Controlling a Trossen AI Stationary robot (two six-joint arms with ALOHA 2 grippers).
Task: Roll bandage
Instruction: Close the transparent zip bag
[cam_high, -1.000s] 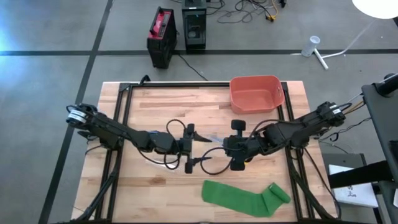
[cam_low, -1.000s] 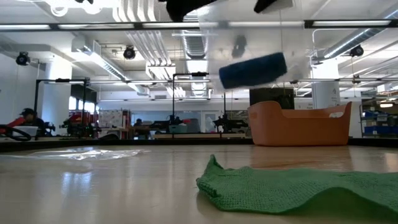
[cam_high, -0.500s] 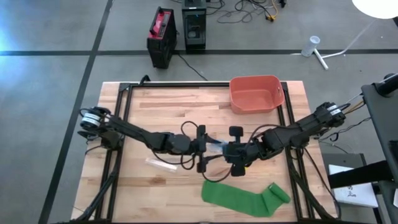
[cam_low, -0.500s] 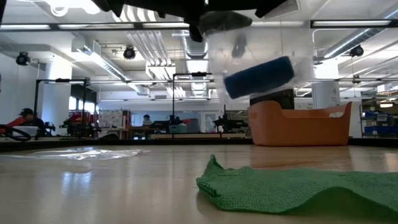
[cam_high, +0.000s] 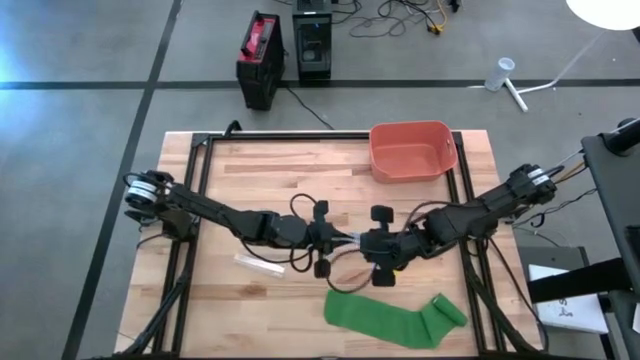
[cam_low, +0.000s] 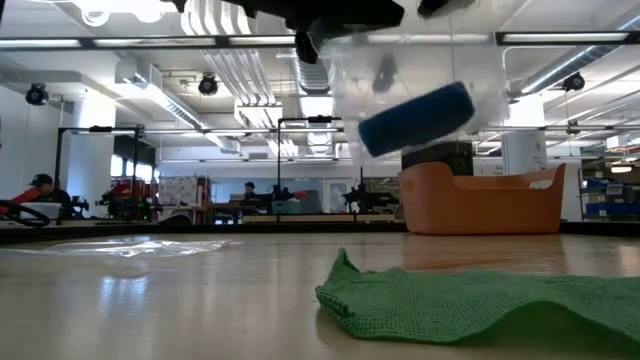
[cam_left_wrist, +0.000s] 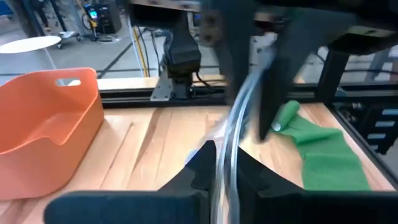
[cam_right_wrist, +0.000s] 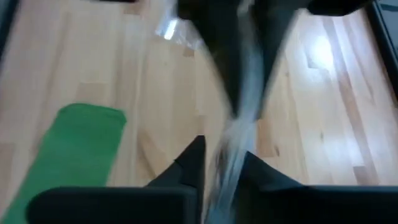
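Left wrist view has my left fingers (cam_left_wrist: 200, 171) pinched together on a thin, clear plastic wrapper (cam_left_wrist: 231, 140) that runs as a glossy strip across to my other arm. My right fingers (cam_right_wrist: 196, 163) are closed on the same film from the opposite side. From above, the left gripper (cam_high: 322, 239) and right gripper (cam_high: 378, 243) face each other over the middle of the desk (cam_high: 270, 170), with the crinkled wrapper stretched between them.

Low down, a dark blue bandage roll (cam_low: 415, 118), a short cylinder tilted up to the right, hangs inside the see-through wrapper, well above the desk.

A green bandage (cam_high: 392, 319) of coarse, woven mesh lies flat at the near right, one end curled into a loose roll. A salmon plastic bin (cam_high: 412, 151), rounded at its corners, sits at the far right edge. A small scrap of clear plastic (cam_high: 259, 263) lies near left of my grippers.

Open boards stretch across the far left and near left. The desk is pale butcher-block wood framed by black rails, on a grey floor; a black and red case (cam_high: 259, 60) stands beyond.
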